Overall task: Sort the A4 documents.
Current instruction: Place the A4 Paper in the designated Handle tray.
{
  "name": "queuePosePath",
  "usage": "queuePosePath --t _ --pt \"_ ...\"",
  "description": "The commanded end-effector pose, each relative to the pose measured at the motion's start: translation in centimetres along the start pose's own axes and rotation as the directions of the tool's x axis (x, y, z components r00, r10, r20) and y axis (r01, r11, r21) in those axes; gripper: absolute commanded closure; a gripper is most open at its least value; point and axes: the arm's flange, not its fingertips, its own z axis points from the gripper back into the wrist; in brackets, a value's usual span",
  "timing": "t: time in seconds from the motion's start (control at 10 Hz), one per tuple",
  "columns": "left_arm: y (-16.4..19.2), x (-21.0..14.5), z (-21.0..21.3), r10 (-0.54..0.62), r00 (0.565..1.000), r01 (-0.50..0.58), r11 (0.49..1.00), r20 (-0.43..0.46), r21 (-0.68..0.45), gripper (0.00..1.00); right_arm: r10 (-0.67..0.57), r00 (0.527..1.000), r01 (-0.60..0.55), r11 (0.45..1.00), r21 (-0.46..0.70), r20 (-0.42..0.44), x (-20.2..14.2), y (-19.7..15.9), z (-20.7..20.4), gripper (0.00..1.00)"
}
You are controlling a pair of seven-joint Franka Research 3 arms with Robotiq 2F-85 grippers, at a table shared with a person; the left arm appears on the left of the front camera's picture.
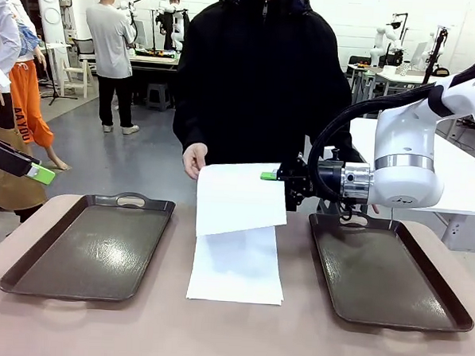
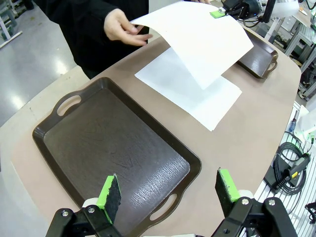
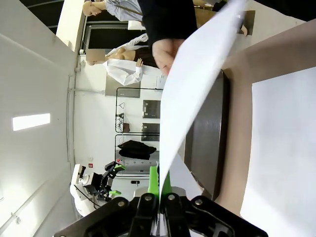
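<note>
One white A4 document (image 1: 240, 198) is held up over the middle of the table. My right gripper (image 1: 269, 176) is shut on its right edge, and the person's hand (image 1: 195, 160) holds its left edge. The right wrist view shows that sheet (image 3: 197, 89) clamped between my right gripper (image 3: 159, 186) fingers. More white paper (image 1: 237, 267) lies flat on the table beneath it. My left gripper (image 2: 169, 190) stands open and empty above the near end of the left tray (image 2: 113, 143). From there I also see the lifted sheet (image 2: 197, 39) and the flat paper (image 2: 212, 101).
Two dark brown trays with handles flank the paper: one at the left (image 1: 90, 250), one at the right (image 1: 384, 273) under my right arm. The person in black stands at the far edge of the table. A cable and plug (image 2: 291, 165) lie on a ribbed surface beside the table.
</note>
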Motion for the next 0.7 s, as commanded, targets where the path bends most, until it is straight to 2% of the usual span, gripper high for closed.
queuePosePath --t 0.0,0.6 --pt "0.23 -0.13 -0.03 -0.017 1.000 0.017 1.000 0.005 -0.013 0.00 -0.002 1.000 0.002 1.000 -0.004 0.002 -0.04 -0.02 -0.08 1.00" --pt "0.23 -0.13 -0.03 -0.017 1.000 0.017 1.000 0.005 -0.013 0.00 0.000 1.000 0.000 1.000 0.000 0.000 0.00 0.00 0.00 0.99"
